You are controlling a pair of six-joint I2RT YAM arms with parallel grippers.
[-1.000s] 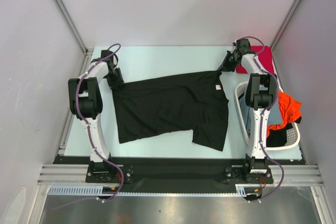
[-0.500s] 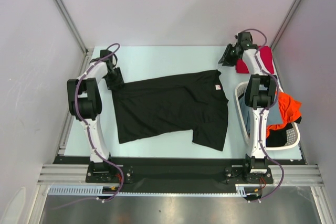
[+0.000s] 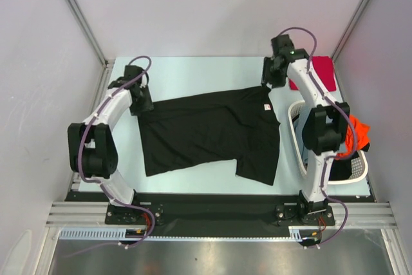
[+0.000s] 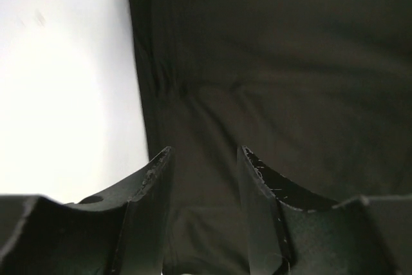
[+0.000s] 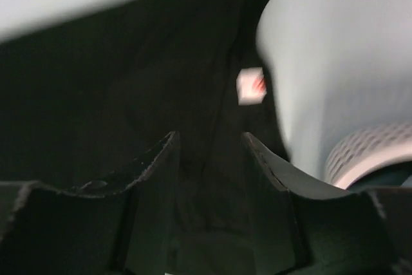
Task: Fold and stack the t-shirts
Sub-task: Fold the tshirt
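The job looks to be in its early part. The black t-shirt (image 3: 206, 136) lies folded in half lengthwise and mostly flat across the middle of the pale tabletop (image 3: 193, 72). Its white neck label (image 3: 264, 107) faces up near the upper right edge of the cloth, and one flap hangs lower at the bottom right, so one fold has already been made in it. The left gripper (image 3: 141, 101) sits over the shirt's upper left corner and the right gripper (image 3: 269, 78) over its upper right corner. In both wrist views the fingers (image 4: 151, 185) stand apart with only the dark cloth showing beyond the gap, so neither arm is holding anything. In the upper right corner of the overhead view a red t-shirt (image 3: 320, 69) lies as a compact block, apart from the black one. That is probably one tee already folded and the start of the stack, though its layers cannot be made out from here. At the right edge the white basket (image 3: 296, 140) holds a crumpled orange t-shirt (image 3: 360, 134) spilling over its rim, with more cloth beneath it (partly hidden behind the right arm, so a count is not possible). What remains, as I judge it, is most of the work: finishing folding the black tee, moving it onto the red one, then taking the basket's tees out one at a time.
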